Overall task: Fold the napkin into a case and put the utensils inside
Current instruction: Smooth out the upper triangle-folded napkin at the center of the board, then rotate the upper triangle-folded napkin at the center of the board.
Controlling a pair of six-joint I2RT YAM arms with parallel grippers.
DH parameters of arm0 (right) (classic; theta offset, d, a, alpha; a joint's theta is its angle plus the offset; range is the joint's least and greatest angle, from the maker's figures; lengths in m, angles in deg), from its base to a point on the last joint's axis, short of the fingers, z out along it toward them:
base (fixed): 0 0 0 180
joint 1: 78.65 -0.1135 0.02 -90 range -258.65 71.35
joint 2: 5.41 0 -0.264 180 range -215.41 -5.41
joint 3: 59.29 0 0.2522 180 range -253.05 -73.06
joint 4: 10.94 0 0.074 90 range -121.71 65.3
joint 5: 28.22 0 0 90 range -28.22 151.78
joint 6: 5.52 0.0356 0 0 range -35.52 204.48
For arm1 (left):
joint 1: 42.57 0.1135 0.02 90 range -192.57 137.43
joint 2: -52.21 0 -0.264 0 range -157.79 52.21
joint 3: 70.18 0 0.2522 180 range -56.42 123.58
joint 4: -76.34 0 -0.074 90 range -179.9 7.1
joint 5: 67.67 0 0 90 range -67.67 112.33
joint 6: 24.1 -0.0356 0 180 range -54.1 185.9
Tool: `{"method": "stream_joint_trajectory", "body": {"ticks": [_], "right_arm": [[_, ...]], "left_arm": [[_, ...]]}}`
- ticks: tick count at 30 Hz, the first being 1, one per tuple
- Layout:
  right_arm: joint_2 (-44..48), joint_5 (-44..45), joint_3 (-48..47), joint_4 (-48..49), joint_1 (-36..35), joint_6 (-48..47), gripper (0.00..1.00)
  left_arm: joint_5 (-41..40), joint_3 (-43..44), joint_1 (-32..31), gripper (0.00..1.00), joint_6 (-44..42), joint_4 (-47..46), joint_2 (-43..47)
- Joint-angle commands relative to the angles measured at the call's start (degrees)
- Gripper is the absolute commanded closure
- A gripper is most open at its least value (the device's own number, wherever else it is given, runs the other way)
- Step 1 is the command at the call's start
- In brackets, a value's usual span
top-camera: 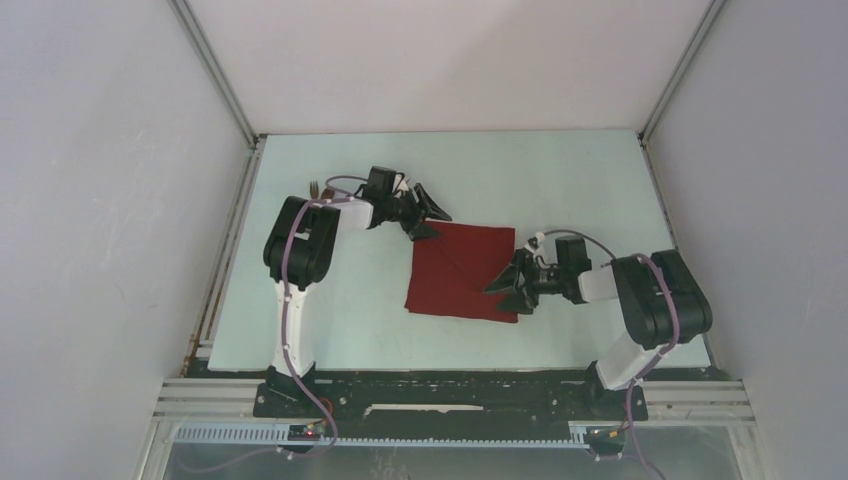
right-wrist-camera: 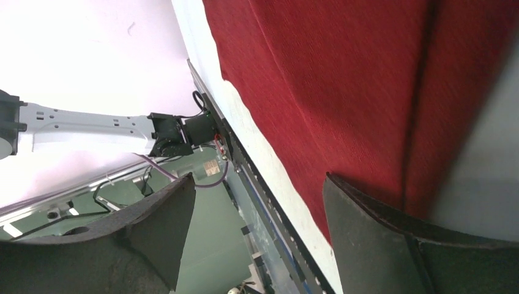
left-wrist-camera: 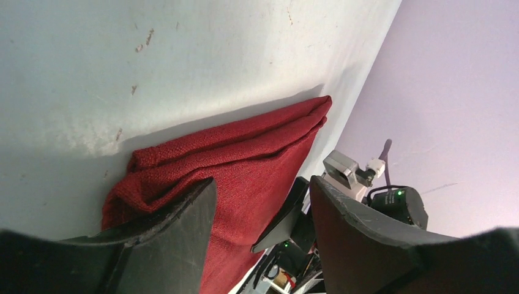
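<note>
The dark red napkin (top-camera: pixel 462 270) lies flat on the pale table as a rough square, with a fold seam running along it in the right wrist view. My left gripper (top-camera: pixel 437 218) stands open at its far left corner, where the cloth (left-wrist-camera: pixel 245 147) is bunched; one finger (left-wrist-camera: pixel 177 226) rests low over the fabric. My right gripper (top-camera: pixel 508 288) stands open at the napkin's near right edge, one finger (right-wrist-camera: pixel 392 245) over the cloth (right-wrist-camera: pixel 343 79). Nothing sits between either pair of fingers (left-wrist-camera: pixel 262 180) (right-wrist-camera: pixel 258 177). A brown utensil tip (top-camera: pixel 316 188) peeks out behind the left arm.
The pale table (top-camera: pixel 330 300) is boxed in by white walls on three sides. A metal rail frame (top-camera: pixel 450 400) runs along its near edge. The right arm's wrist (left-wrist-camera: pixel 392 202) shows beyond the napkin in the left wrist view.
</note>
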Motion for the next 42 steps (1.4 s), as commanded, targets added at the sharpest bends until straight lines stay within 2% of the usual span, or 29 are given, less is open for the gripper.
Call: {"method": "stream_joint_trajectory", "body": {"ticks": [1,4,7,10,13,17,22,26,33,37,42], "right_arm": [[5.82,2.05,5.94,-3.53,3.24,0.43,0.15],[11.68,2.51,8.8,-7.51,4.77,1.36,0.15],[21.04,7.52,7.27,-22.97,4.79,-2.54,0.15],[30.46,17.31,4.74,-39.46,5.03,-5.69,0.14],[35.86,20.84,4.74,-46.26,5.38,-3.96,0.13],[37.98,21.4,7.56,-41.19,3.96,3.17,0.15],[37.58,23.22,11.03,-31.9,2.81,11.44,0.21],[35.53,25.34,13.36,-23.72,0.94,16.42,0.29],[29.19,29.43,13.48,-18.29,-1.56,17.61,0.4],[26.0,29.79,13.94,-15.1,-2.92,18.18,0.48],[24.77,31.68,13.99,-14.54,-3.47,17.98,0.53]], "left_arm": [[-4.48,1.6,1.2,0.33,-1.68,1.56,-2.04],[-4.36,2.36,1.16,0.33,-2.0,2.03,-1.6],[-3.75,4.08,0.82,0.32,-2.39,3.9,-0.07],[-1.81,6.33,0.04,0.32,-1.79,4.95,2.86],[-0.41,8.12,-0.67,0.29,-1.81,6.14,7.03],[-0.43,8.0,-0.82,0.22,-6.11,11.33,14.89],[-4.43,4.08,-0.87,0.21,-16.08,21.85,24.79],[-6.9,-2.18,-0.79,0.21,-20.4,25.25,32.62],[-8.15,-11.48,-0.82,0.21,-22.02,26.05,41.41],[-8.46,-13.5,-0.82,0.21,-22.33,26.04,43.57],[-8.39,-13.96,-0.82,0.21,-22.6,26.04,43.89]]}}
